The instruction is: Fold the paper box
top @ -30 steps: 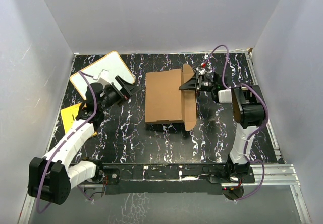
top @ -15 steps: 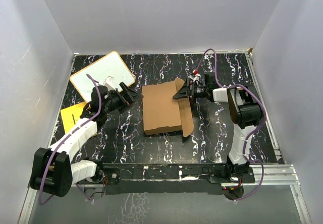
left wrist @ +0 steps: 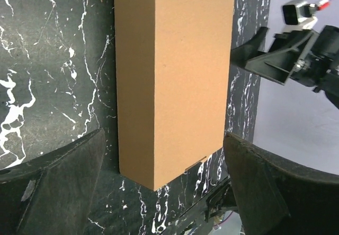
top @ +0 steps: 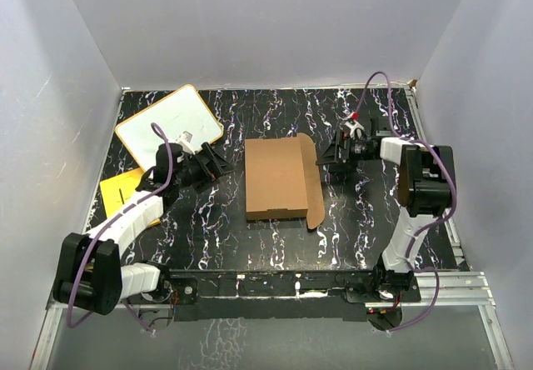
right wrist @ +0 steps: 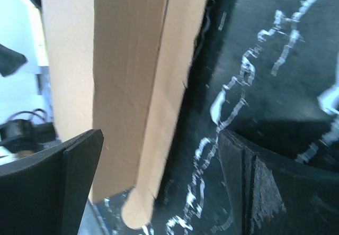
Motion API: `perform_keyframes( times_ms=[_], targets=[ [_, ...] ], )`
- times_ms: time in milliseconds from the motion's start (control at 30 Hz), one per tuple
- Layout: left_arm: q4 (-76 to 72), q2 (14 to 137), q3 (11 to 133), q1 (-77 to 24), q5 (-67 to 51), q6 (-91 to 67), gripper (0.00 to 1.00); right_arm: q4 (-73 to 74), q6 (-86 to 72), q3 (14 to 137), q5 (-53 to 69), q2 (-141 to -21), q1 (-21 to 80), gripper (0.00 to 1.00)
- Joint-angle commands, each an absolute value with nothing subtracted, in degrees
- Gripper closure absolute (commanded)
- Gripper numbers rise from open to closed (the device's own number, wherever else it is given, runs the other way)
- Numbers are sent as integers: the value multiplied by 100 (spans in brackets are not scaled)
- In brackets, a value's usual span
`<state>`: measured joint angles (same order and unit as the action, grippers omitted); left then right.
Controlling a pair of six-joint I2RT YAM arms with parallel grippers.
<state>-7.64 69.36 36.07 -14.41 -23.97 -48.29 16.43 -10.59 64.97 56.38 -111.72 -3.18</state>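
The paper box lay flat near the middle of the black marbled table, a shallow brown rectangle with its long sides running away from the arm bases. Its top panel sat level and looked closed. 1 long flap stood out along its right side, ending in a rounded tip at the near right corner; in the right wrist view this flap leaned off the box wall rather than lying tight against it.

The left gripper was raised above the table just left of the box, apart from it. Its 2 fingers were spread wide, wider than the box's short side in the wrist view, and held nothing. The right gripper sat just right of the flap, pointing toward it, without touching. Its fingers were also spread wide with nothing between them.

A white board with an orange rim lay at the far left of the table, and a yellow sheet lay nearer, partly under the left arm.
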Motion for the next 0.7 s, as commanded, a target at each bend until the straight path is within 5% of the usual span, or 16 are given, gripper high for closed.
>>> perform_keyframes(
  times_ms=[0,133,233,333,667],
  targets=[
    [-695,7039,3908,-1428,-2510,-4608,13,2063,710,6364,5124,-10273,-476,2],
    [-820,7328,4010,-1544,-2542,-4456,21,1752,1377,6022,4971,-9637,-264,8],
    [-739,7737,4249,-1735,-2440,-4226,22,1722,1206,5977,4913,-9731,-50,53],
    [-552,8362,4589,-1911,-2345,-3960,22,1869,1040,6060,4854,-10108,329,83],
    [-13,9667,5484,-2298,-2065,-3421,24,1901,1010,6321,4506,-10348,1257,87]
  ],
)
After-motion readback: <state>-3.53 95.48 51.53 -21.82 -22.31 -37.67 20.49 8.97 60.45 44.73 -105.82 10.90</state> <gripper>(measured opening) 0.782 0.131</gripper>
